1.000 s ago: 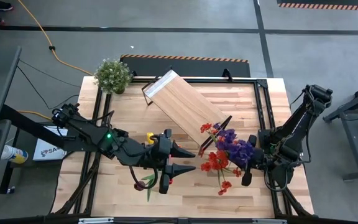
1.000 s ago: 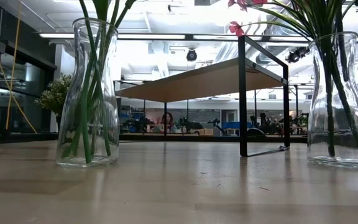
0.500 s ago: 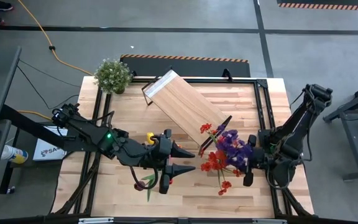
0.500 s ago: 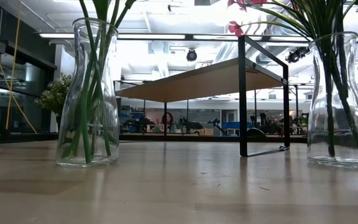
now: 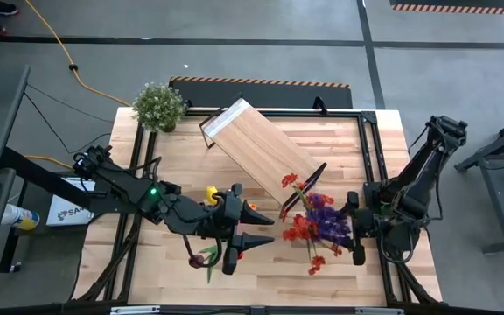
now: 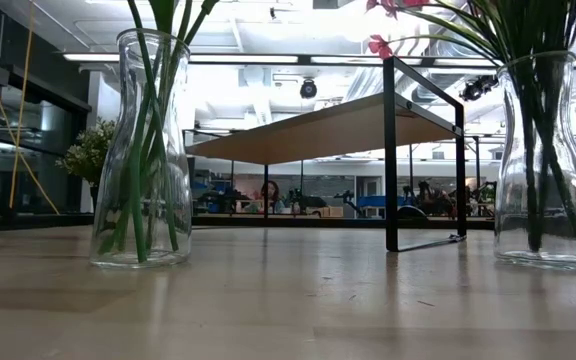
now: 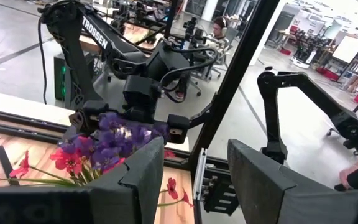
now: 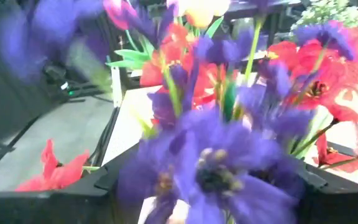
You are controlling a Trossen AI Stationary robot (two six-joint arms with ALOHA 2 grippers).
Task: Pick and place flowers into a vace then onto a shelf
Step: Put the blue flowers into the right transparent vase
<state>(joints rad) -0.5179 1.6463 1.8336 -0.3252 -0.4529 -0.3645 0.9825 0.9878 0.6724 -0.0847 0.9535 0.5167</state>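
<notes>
Here, table: a light butcher-block table (image 5: 269, 271) carrying two glass vases, the shelf and a potted plant.
Left pincer (image 5: 254, 226): over the table's front middle, its two dark fingers (image 7: 132, 180) standing apart with nothing between them, just beside the left vase.
Left vase (image 6: 145, 150): clear glass, upright on the table, green stems inside; from above, a yellow bloom (image 5: 212, 192) and a maroon one (image 5: 198, 260) show around the arm.
Right pincer (image 5: 354, 229): at the table's right, fingers spread wide on either side of the bouquet's purple spray; whether they touch it, cannot tell.
Flowers (image 5: 315, 224): red, orange and purple blooms bunched in the right vase, close in front of the right wrist camera (image 8: 222, 155).
Right vase (image 6: 546, 160): clear glass, upright on the table, stems crossing inside.
Shelf (image 5: 256, 144): long light-wood board on a thin black frame, lying diagonally across the table's far middle, its near end close to the flowers.
Potted plant (image 5: 158, 105): bushy green, at the table's far left corner.
</notes>
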